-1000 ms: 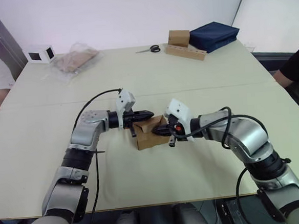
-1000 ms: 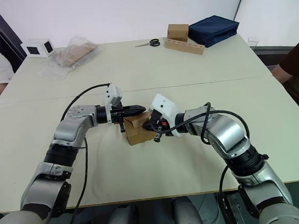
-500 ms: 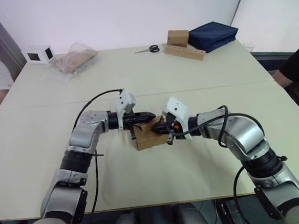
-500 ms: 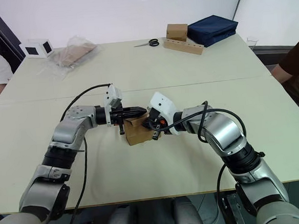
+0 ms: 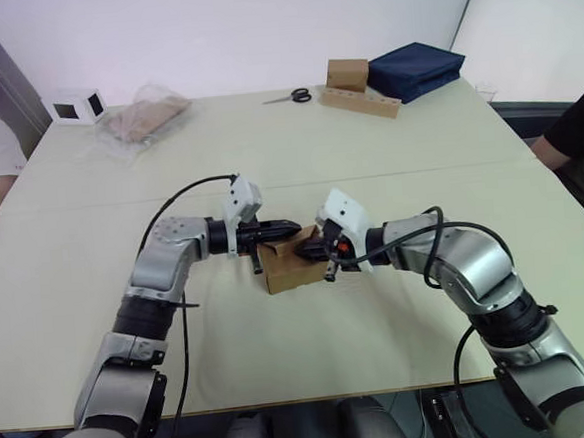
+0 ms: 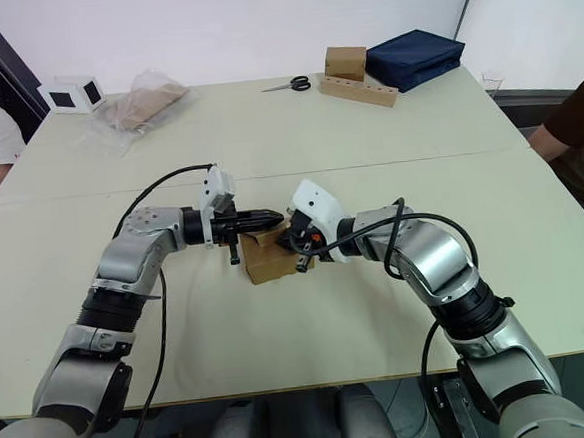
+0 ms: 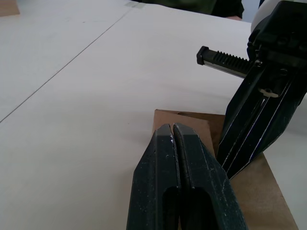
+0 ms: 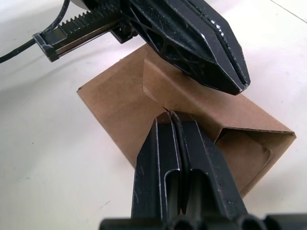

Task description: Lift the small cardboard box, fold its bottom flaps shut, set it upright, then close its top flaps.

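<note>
No visible shift of small cardboard box (image 5: 291,264); both closed end effectors, L (image 5: 290,225) & R (image 5: 307,251), hiding top.

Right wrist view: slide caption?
Both shut hands, right hand and left hand, press on the small cardboard box lying on the table.

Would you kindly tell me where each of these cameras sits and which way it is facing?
Left eye view: on the head, looking forward and down over the table; both arms show, left claw and right claw meeting at the small cardboard box.
Right eye view: same head, same scene, slightly offset.
Left wrist view: along the left claw's shut fingers onto the box, the right claw opposite.
Right wrist view: along the right claw's shut fingers onto the box, the left claw beyond.
Both wrist views share the box and the other claw.
</note>
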Robot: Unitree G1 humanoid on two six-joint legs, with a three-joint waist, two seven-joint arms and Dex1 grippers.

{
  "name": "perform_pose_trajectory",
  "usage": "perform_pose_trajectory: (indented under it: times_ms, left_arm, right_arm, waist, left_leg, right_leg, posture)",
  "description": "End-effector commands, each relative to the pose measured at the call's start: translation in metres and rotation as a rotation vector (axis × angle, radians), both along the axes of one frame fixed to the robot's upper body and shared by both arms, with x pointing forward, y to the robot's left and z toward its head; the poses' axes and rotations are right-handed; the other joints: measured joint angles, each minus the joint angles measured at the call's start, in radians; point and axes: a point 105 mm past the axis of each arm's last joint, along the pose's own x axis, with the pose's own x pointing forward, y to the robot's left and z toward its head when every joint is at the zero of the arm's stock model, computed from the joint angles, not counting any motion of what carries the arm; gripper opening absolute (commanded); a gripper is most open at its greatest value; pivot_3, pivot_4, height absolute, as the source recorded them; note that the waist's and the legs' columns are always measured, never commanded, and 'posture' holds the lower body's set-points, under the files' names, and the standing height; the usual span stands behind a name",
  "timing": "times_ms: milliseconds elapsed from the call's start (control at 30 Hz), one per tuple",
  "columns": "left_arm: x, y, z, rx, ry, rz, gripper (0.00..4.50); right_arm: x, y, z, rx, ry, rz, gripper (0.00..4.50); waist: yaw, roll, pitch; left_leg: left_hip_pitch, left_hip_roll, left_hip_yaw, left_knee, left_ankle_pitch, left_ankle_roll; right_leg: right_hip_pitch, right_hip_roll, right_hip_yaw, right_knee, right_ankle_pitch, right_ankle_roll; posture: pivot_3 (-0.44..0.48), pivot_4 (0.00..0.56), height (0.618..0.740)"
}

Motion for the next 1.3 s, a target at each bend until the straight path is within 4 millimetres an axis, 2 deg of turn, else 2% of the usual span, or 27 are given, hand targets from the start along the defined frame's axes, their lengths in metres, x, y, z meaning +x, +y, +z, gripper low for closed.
perform_pose_trajectory:
  times_ms: [33,233,433,533,600,800,867,1067,1300]
  left_arm:
    - [0.004,0.004,0.008,-0.006,-0.020,0.011,0.04]
    - [0.001,0.003,0.005,0.012,-0.016,-0.014,0.04]
    - [-0.007,0.001,-0.006,0.042,-0.010,-0.036,0.04]
    - [-0.016,0.003,-0.018,0.073,0.012,-0.050,0.04]
    - [-0.019,0.006,-0.022,0.089,0.022,-0.049,0.04]
    - [-0.030,0.009,-0.025,0.128,0.025,-0.076,0.04]
    - [-0.030,0.011,-0.023,0.126,0.021,-0.064,0.04]
    - [-0.034,0.023,0.004,0.056,0.010,-0.016,0.04]
    - [-0.034,0.032,0.017,0.010,0.001,0.061,0.04]
  right_arm:
    - [0.002,-0.001,-0.001,-0.001,-0.008,-0.016,0.00]
    - [-0.001,-0.001,0.000,0.001,-0.008,-0.007,0.00]
    - [-0.017,-0.007,0.030,0.124,-0.014,0.054,0.00]
    - [-0.008,-0.023,0.040,0.163,-0.033,-0.030,0.00]
    - [-0.003,-0.031,0.037,0.149,-0.040,-0.071,0.00]
    - [0.003,-0.036,0.027,0.091,-0.053,-0.103,0.00]
    - [0.005,-0.037,0.028,0.093,-0.057,-0.108,0.00]
    - [0.005,-0.041,0.029,0.085,-0.052,-0.100,0.00]
    - [0.001,-0.030,0.021,0.077,-0.035,-0.049,0.00]
  waist:
    - [0.000,0.000,0.000]
    - [0.000,0.000,0.000]
    - [0.001,0.000,0.000]
    - [0.001,0.000,0.000]
    - [0.001,0.000,0.000]
    - [0.000,0.000,0.000]
    - [0.000,0.000,0.000]
    - [0.000,0.000,0.000]
    - [0.002,0.000,0.000]
  left_leg:
    - [0.000,0.000,0.000,0.000,0.000,0.000]
    - [0.000,0.000,0.000,0.000,0.000,0.000]
    - [0.000,0.000,0.000,0.000,0.000,0.000]
    - [0.000,0.000,0.000,0.000,0.000,0.000]
    - [0.000,0.000,0.000,0.000,0.000,0.000]
    - [0.000,0.000,0.000,0.000,0.000,0.000]
    - [0.000,0.000,0.000,-0.001,0.000,0.000]
    - [0.000,0.000,0.000,-0.001,0.000,0.000]
    - [0.000,0.000,0.000,-0.001,0.000,0.000]
  right_leg:
    - [0.000,0.000,0.000,0.000,0.000,0.000]
    - [0.000,0.000,0.000,0.000,0.000,0.000]
    - [0.000,0.000,0.000,0.000,0.000,0.000]
    - [0.000,0.000,0.000,0.000,0.000,0.000]
    - [0.000,0.000,0.000,-0.001,0.000,0.000]
    - [0.000,0.000,0.000,-0.001,0.000,0.000]
    - [0.000,0.000,0.000,-0.001,0.000,0.000]
    - [0.000,0.000,0.000,-0.001,0.000,0.000]
    - [0.000,0.000,0.000,-0.001,0.000,0.000]
  posture:
    - [0.000,0.150,0.740]
    - [0.000,0.150,0.740]
    - [0.000,0.150,0.740]
    - [0.000,0.150,0.740]
    - [0.000,0.150,0.740]
    - [0.000,0.150,0.740]
    - [0.000,0.150,0.740]
    - [0.000,0.150,0.740]
    - [0.000,0.150,0.740]
